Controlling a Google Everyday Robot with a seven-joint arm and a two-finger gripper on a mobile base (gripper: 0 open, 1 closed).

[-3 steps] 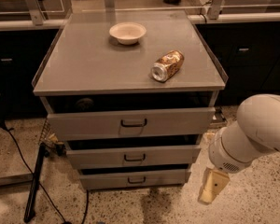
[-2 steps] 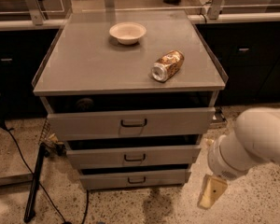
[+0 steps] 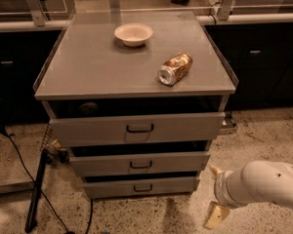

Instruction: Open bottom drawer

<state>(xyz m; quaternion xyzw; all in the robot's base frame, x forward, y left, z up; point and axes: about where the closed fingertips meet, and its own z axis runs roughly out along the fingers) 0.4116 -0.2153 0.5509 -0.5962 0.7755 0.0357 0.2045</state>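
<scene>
At the far left a dark stand leg [image 3: 35,195] and a black cable [image 3: 12,155] lie on the speckled floor [image 3: 263,140], beside a grey metal cabinet [image 3: 88,67] with three drawers stacked in its front. On the cabinet's flat top a pale bowl [image 3: 133,34] sits upright toward the back, and to its right a drink can [image 3: 175,68] lies on its side, its silver end turned toward the front left. The can's brown and gold label carries no writing that can be read. The bottom drawer [image 3: 112,188] is the lowest and narrowest of the three, just above the floor beneath the mid-sized drawer [image 3: 97,164] and the widest drawer [image 3: 88,129]. Its long axis runs left to right and its flat front faces the camera, with a small dark loop handle [image 3: 143,187] at its centre and a dark gap showing above its top edge. No markings show on any drawer front. At the lower right the gripper [image 3: 213,194] hangs near the floor on a white arm [image 3: 268,182], just beside the bottom drawer's right end and apart from the handle, its two tan fingers [image 3: 215,216] spread wide with nothing between them.
</scene>
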